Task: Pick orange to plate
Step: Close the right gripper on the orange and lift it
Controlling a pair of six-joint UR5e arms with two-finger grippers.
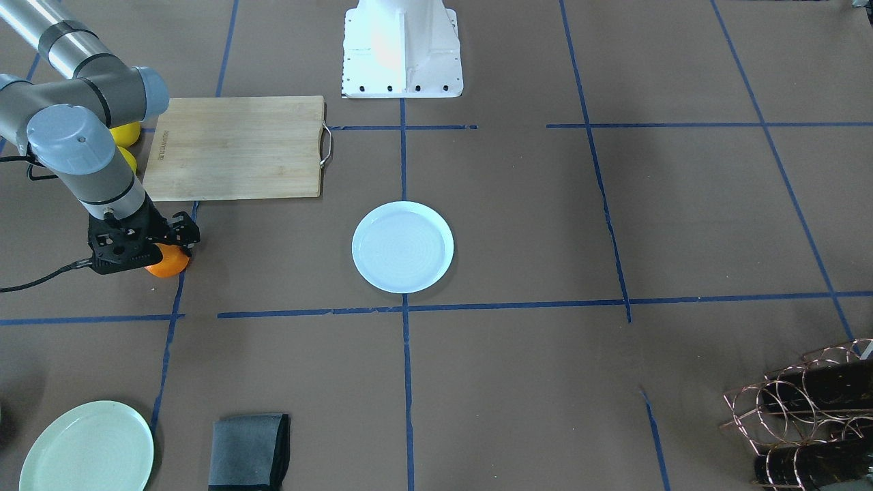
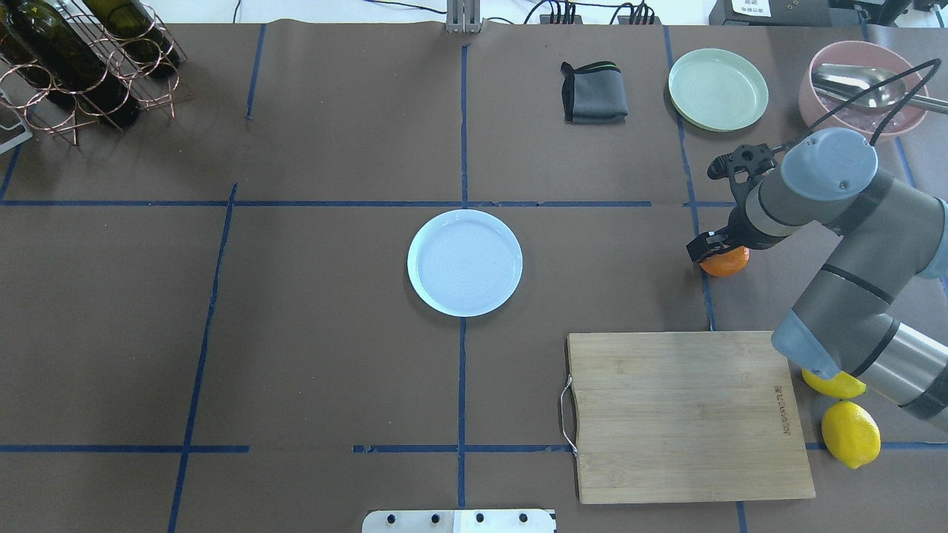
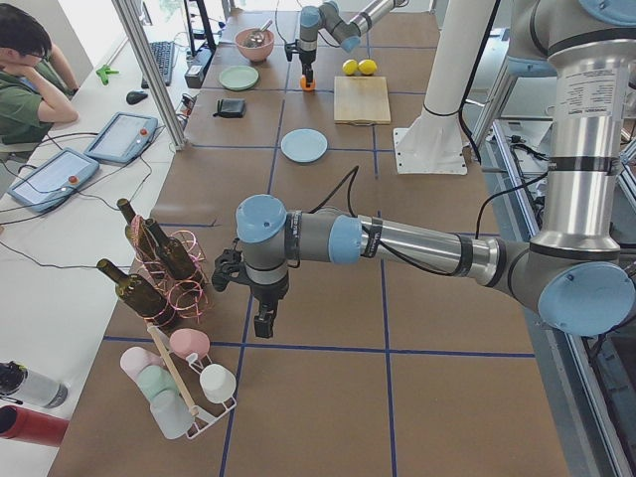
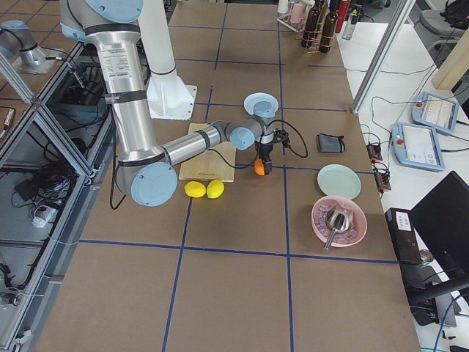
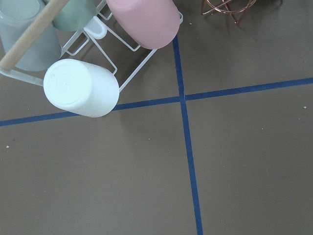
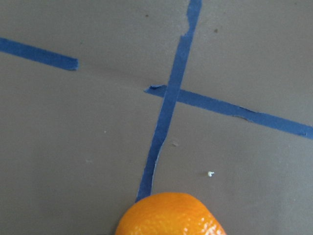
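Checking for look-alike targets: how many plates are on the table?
2. The bluish plate sits at the table's centre; the green plate sits near the far edge on the robot's right, beside the cloth. None looks hidden.

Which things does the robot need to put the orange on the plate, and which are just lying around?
For the job: orange, blue-white plate, right pincer.

Just lying about: lemons, cutting board, green plate, grey cloth, pink bowl.

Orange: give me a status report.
Right gripper low over the orange, grip unclear. Left gripper far off by the cup rack, empty, open or closed unclear. Plate empty; nothing lies between.
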